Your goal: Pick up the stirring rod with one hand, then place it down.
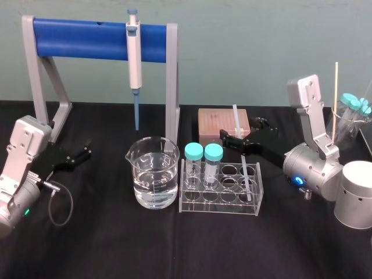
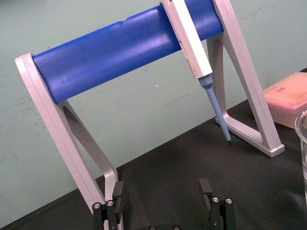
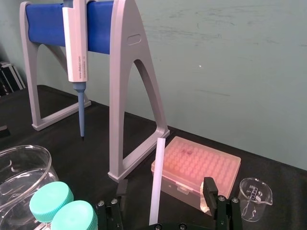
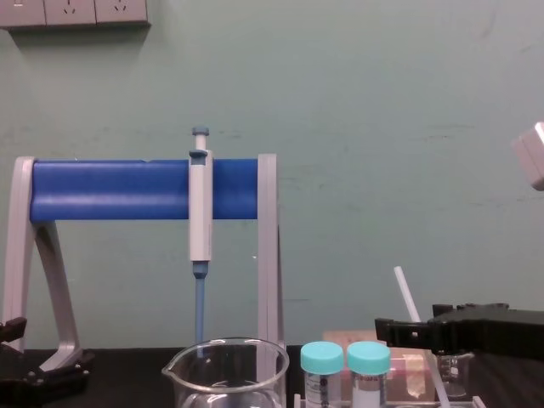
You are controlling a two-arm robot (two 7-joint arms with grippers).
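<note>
I see the stirring rod (image 3: 157,177) leaning in the right end of the clear rack (image 1: 221,200), its upper part between my right gripper's (image 3: 164,185) spread jaws, touching neither. My left gripper (image 2: 162,188) sits low at the desk's (image 1: 104,250) left, jaws also spread.

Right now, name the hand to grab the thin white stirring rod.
Right. The right hand holds open jaws either side of the thin white translucent stirring rod leaning in the clear plastic rack; the left hand sits open beside the blue-barred grey stand.
</note>
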